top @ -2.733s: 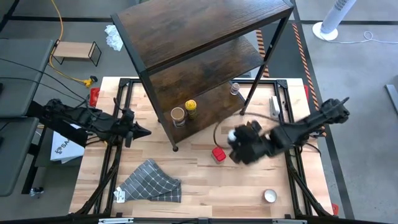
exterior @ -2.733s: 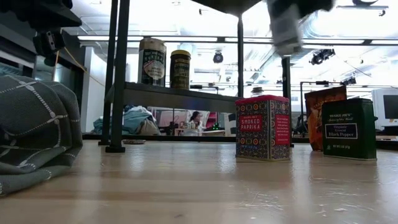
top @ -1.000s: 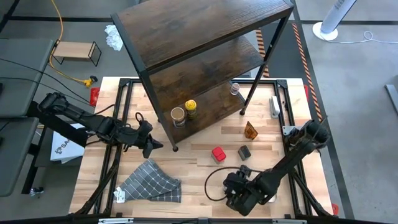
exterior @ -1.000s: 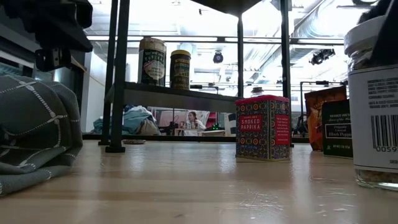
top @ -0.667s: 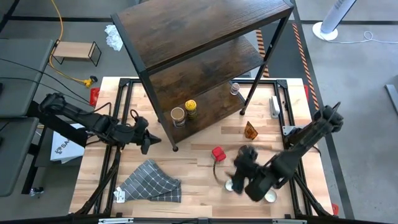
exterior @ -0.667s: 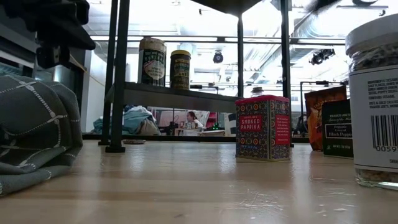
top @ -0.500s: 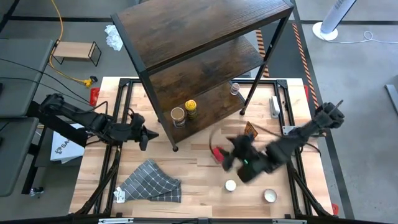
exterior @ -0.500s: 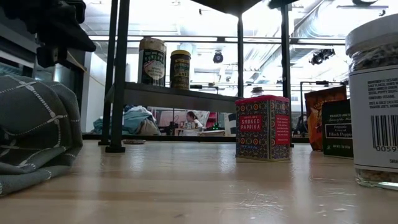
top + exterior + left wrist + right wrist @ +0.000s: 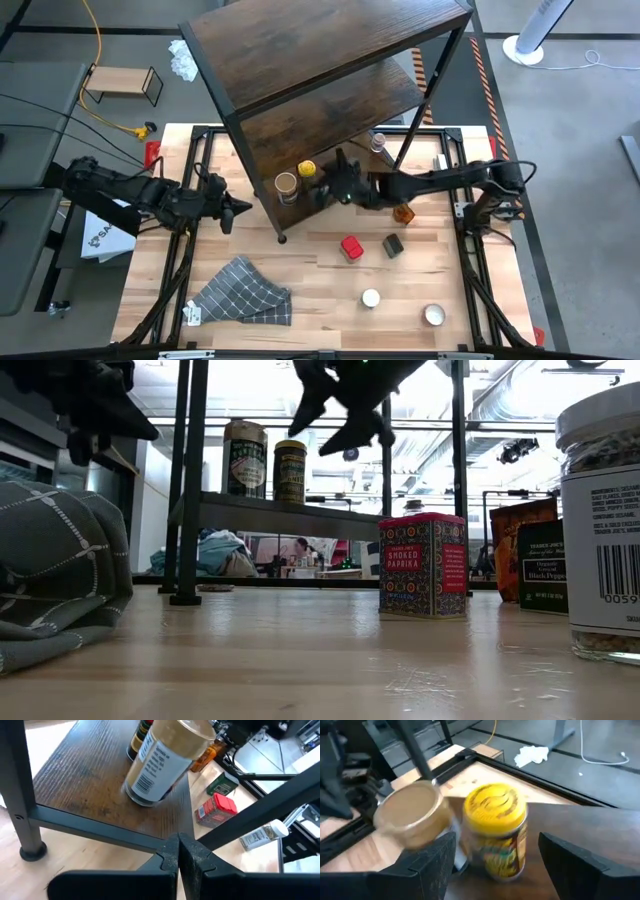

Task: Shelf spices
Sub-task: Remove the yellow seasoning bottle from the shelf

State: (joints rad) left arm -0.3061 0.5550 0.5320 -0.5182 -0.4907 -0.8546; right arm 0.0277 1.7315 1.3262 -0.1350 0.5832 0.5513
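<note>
Light wooden bench (image 9: 320, 300) carries the tall shelf (image 9: 320, 60). On its lowest board stand two spices, a tan-lid jar (image 9: 287, 185) and a yellow-lid jar (image 9: 307, 171). Right gripper (image 9: 322, 190), jaws open, hovers beside them. Left gripper (image 9: 236, 209), jaws closed, waits at left.

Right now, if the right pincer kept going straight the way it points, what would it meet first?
Most likely the yellow-lidded jar on the shelf: the open right pincer frames it dead ahead, with the tan-lidded jar just beside that line.
</note>
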